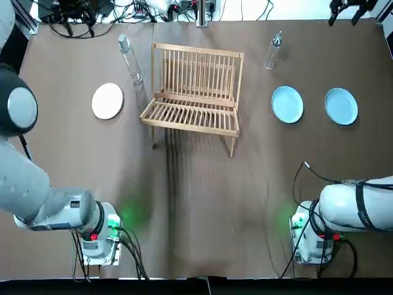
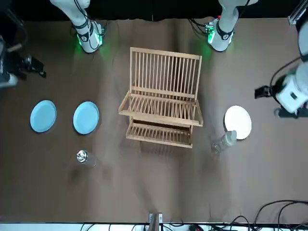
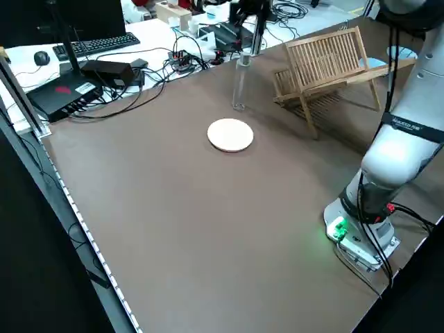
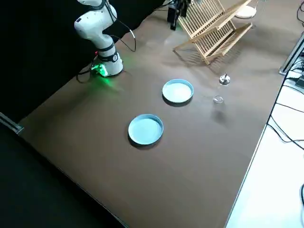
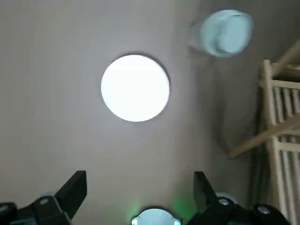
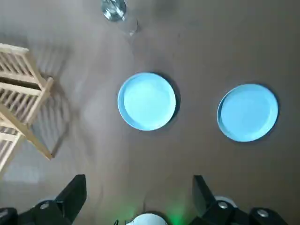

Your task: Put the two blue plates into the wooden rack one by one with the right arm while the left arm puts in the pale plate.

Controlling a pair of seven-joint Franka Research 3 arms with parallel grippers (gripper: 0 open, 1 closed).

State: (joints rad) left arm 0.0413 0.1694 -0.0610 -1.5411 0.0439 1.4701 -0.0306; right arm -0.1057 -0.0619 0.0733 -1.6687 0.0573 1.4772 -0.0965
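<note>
The wooden rack [image 1: 195, 92] stands upright in the middle of the table with bare slots. Two blue plates lie flat to its right, the nearer one [image 1: 287, 103] and the farther one [image 1: 341, 106]; the right wrist view shows both [image 6: 146, 101] [image 6: 247, 112]. A pale plate [image 1: 107, 100] lies flat to the rack's left and also shows in the left wrist view [image 5: 136, 87]. My left gripper [image 5: 139, 180] hangs open high above the pale plate. High over the blue plates, my right gripper [image 6: 138, 183] is open too. Neither holds anything.
A clear bottle [image 1: 129, 58] stands between the pale plate and the rack. A second bottle [image 1: 273, 49] stands behind the nearer blue plate. Cables and equipment lie past the table's far edge. Both arm bases [image 1: 98, 236] [image 1: 314, 236] sit at the near edge.
</note>
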